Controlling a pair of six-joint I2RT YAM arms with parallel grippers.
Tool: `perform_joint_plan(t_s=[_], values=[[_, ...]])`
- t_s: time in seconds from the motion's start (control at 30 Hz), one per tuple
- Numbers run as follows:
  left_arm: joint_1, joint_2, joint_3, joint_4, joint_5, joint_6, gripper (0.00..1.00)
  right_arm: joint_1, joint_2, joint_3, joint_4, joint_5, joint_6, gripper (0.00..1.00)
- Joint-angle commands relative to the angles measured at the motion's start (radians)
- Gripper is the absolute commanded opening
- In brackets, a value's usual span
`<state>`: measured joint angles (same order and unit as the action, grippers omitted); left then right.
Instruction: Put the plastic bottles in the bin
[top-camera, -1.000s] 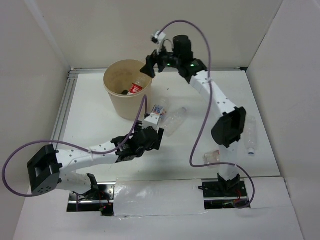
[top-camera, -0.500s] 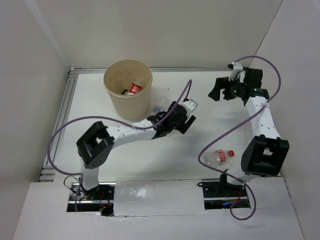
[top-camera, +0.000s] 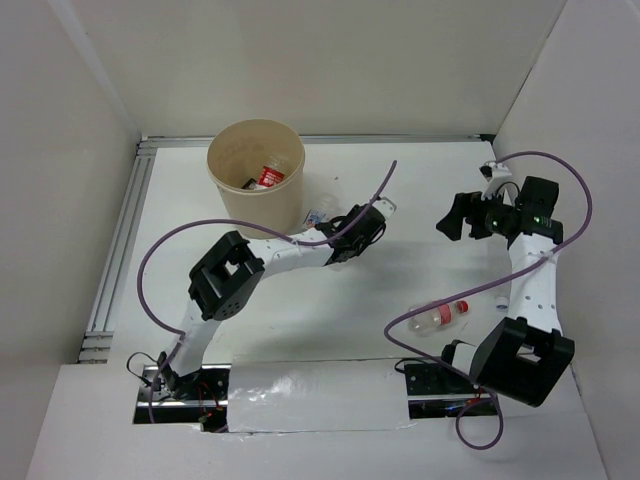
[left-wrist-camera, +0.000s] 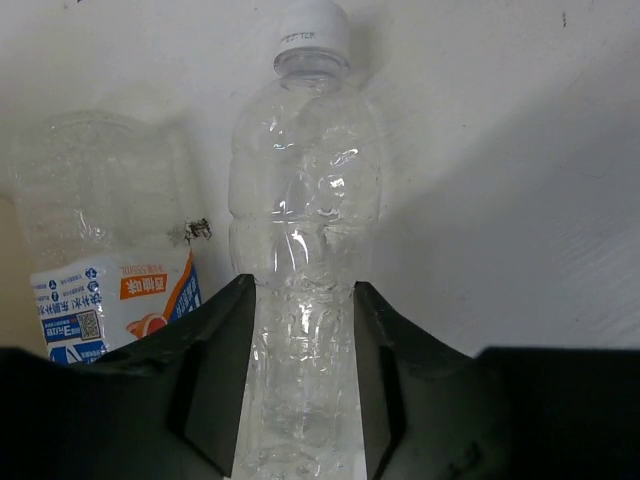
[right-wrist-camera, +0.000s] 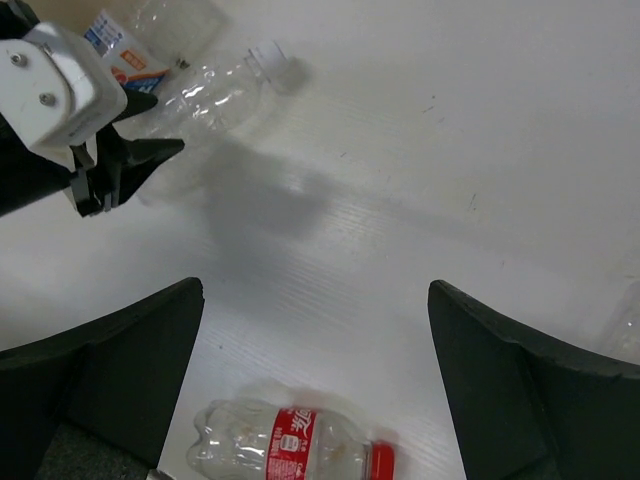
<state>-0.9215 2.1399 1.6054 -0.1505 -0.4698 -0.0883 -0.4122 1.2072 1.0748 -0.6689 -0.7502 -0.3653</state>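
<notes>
The beige bin (top-camera: 255, 190) stands at the back left with a red-labelled bottle (top-camera: 268, 177) inside. My left gripper (top-camera: 362, 228) (left-wrist-camera: 300, 290) is to its right, its jaws closed against both sides of a clear white-capped bottle (left-wrist-camera: 300, 200) that lies on the table. A blue-labelled bottle (left-wrist-camera: 105, 270) (top-camera: 318, 216) lies beside it, next to the bin. My right gripper (top-camera: 452, 220) (right-wrist-camera: 315, 290) is open and empty, held above the table. A red-labelled, red-capped bottle (right-wrist-camera: 290, 445) (top-camera: 440, 315) lies below it.
White walls enclose the table. A metal rail (top-camera: 120, 240) runs along the left edge. Part of another clear bottle (right-wrist-camera: 628, 320) shows at the right edge of the right wrist view. Purple cables loop over both arms.
My right gripper has swung from over the bin to the right side and lowered. My left arm has reached forward from the near middle to the clear bottle beside the bin.
</notes>
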Motion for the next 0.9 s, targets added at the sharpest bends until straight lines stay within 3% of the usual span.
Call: perform_joint_plan(t_s=[0.0,0.07,0.1,0.27,0.4,0.5,0.53,0.63,0.7,0.77,0.87], values=[[-0.002,0.018,-0.013,-0.055,0.072,-0.024,0.49,-0.011,-0.005,-0.013,-0.083,-0.022,-0.084,1.00],[-0.002,0.018,-0.024,-0.055,0.072,-0.033,0.60,-0.025,-0.005,-0.013,-0.092,-0.012,-0.093,1.00],[-0.002,0.018,-0.024,-0.076,0.072,-0.048,0.75,-0.036,-0.015,-0.013,-0.092,-0.012,-0.093,1.00],[-0.011,0.029,-0.051,-0.087,0.023,-0.071,0.96,-0.036,-0.035,-0.013,-0.067,0.021,-0.072,1.00],[-0.011,0.038,-0.026,-0.116,-0.001,-0.071,0.96,-0.036,-0.046,-0.013,-0.067,0.022,-0.051,1.00],[-0.011,0.051,-0.016,-0.127,0.023,-0.071,0.83,-0.036,-0.055,-0.013,-0.067,0.022,-0.050,1.00],[-0.011,0.038,-0.030,-0.118,0.023,-0.071,0.66,-0.036,-0.055,-0.001,-0.067,0.022,-0.050,1.00],[-0.023,-0.033,-0.045,-0.107,0.045,-0.094,0.32,-0.036,-0.090,0.008,-0.039,0.110,-0.034,0.98],[-0.036,-0.085,-0.045,-0.107,0.045,-0.094,0.22,-0.036,-0.104,0.008,-0.002,0.191,0.008,0.97],[-0.045,-0.153,-0.024,-0.107,0.054,-0.114,0.13,-0.036,-0.113,-0.001,0.026,0.276,0.058,0.88],[-0.036,-0.300,0.004,-0.089,0.060,-0.123,0.12,-0.036,-0.113,-0.010,0.046,0.402,0.084,0.87]])
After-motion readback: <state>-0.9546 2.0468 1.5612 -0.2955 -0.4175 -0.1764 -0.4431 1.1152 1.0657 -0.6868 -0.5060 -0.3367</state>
